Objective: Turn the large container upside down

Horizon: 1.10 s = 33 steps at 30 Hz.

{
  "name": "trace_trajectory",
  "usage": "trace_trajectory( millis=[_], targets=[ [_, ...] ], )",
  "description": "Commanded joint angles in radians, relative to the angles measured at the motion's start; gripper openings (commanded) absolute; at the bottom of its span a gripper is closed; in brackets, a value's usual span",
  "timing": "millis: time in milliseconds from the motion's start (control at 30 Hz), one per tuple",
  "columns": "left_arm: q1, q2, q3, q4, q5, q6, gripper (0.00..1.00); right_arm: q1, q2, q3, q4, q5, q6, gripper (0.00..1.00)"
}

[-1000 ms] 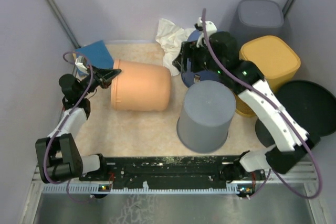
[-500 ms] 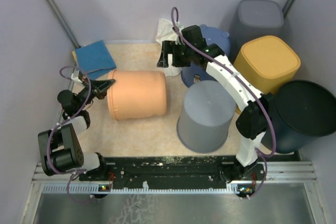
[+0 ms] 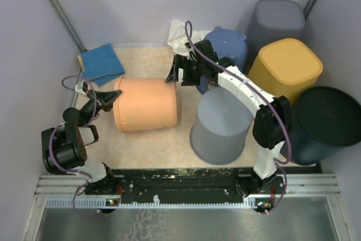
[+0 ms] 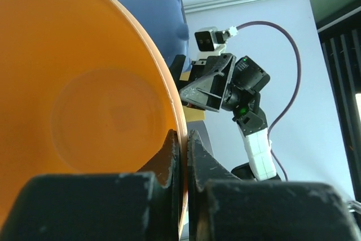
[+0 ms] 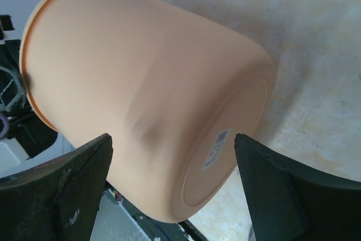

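the large container (image 3: 145,104), an orange plastic bucket, is seen lying on its side on the table (image 3: 152,145), its open mouth facing left and its flat base facing right. it is judged to be light, thin-walled and somewhat springy, with smooth sides that may slip. the rolled rim and the edge of the base are thought the surest places to be held. the rim is pinched by the closed left gripper (image 4: 181,139), one finger inside and one outside. the right gripper (image 3: 176,71) is spread wide and nothing is held in it; its fingers are framed around the base end in the wrist view. just to the right an upturned grey bucket (image 3: 221,125) is found, with a blue pot (image 3: 225,43) behind it, so room for the swing is judged tight on that side. a blue cloth (image 3: 100,63) is seen behind the left arm.
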Motion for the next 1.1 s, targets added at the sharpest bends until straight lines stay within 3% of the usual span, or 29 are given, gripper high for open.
trace_trajectory(
  millis=[0,133,300,400,500,833,1067],
  targets=[
    [0.013,0.132,-0.079,0.113,0.057,-0.013,0.0,0.011,-0.032,-0.013,0.101,-0.078,0.07,0.89],
    [0.013,0.199,-0.085,0.268,0.059,-0.074,0.0,0.043,-0.043,-0.022,0.104,-0.105,0.082,0.89],
    [0.012,0.231,-0.09,0.303,0.073,-0.071,0.01,0.075,-0.064,-0.049,0.184,-0.18,0.123,0.9],
    [0.012,0.219,-0.089,0.285,0.089,-0.049,0.22,0.084,-0.098,-0.072,0.228,-0.187,0.143,0.9],
    [0.012,0.184,-0.093,0.185,0.101,0.021,0.35,0.084,-0.149,-0.112,0.281,-0.191,0.177,0.9],
    [-0.064,0.036,-0.067,-0.361,0.047,0.4,0.43,0.116,-0.287,-0.152,0.348,-0.214,0.222,0.9],
    [-0.2,0.064,-0.018,-0.445,-0.05,0.462,0.44,0.14,-0.337,-0.122,0.339,-0.201,0.201,0.9]
  ],
)
